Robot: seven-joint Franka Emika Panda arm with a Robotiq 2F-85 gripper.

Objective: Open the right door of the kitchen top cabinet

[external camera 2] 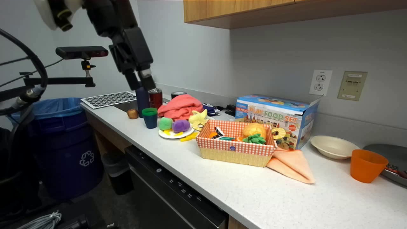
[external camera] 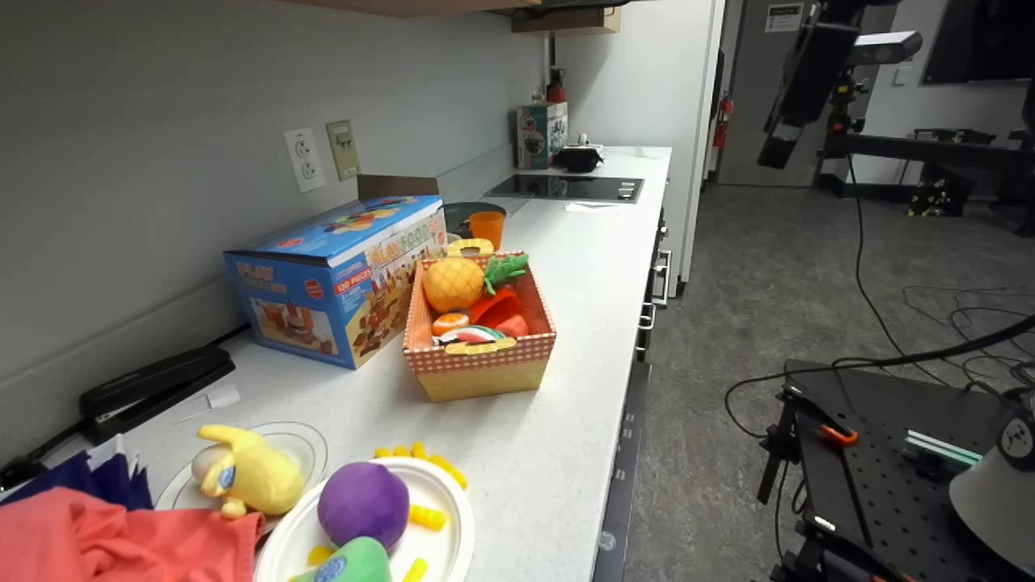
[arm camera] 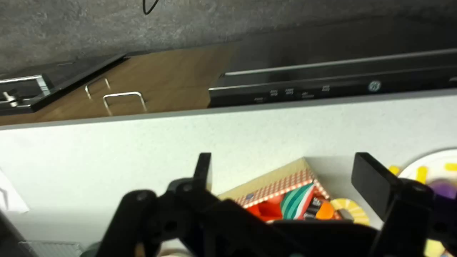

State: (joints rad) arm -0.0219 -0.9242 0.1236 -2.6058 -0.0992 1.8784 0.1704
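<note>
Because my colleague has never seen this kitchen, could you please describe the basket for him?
On the white counter, find the blue PLAY FOOD SET box. Between this box and the counter's front edge stands the basket. Unlike its neighbours, it has red-checked trim and holds a toy pineapple.

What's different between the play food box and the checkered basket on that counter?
The box is blue with printed pictures; the basket is tan with red-and-white checks. The box is taller than the basket. The box also sits closer to the wall than the basket does. Both rest on the white counter.
</note>
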